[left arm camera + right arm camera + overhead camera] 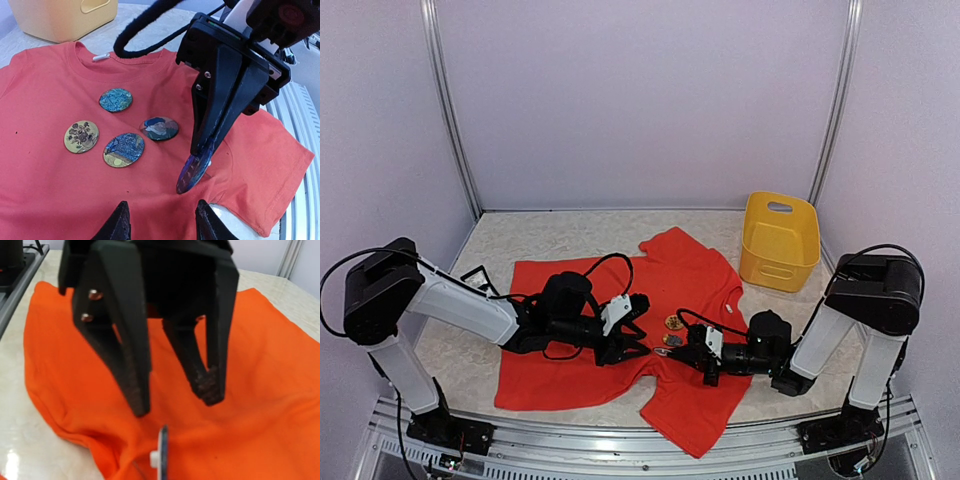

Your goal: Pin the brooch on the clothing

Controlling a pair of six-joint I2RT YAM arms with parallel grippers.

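Brooch (193, 172) looks thin, stiff, light; right gripper (202, 149) pinches its rim, left gripper (161, 212) stands wide over soft shirt (50, 185).

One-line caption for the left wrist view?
Right claw holds a bluish brooch edge-down at the red shirt, beside four brooches lying on it; left claw open.

We see a soft bright red T-shirt (50, 200), a yellow plastic basket (60, 20), a round gold brooch (81, 136) patterned with brown flowers, and a glossy blue-purple round brooch (192, 172).
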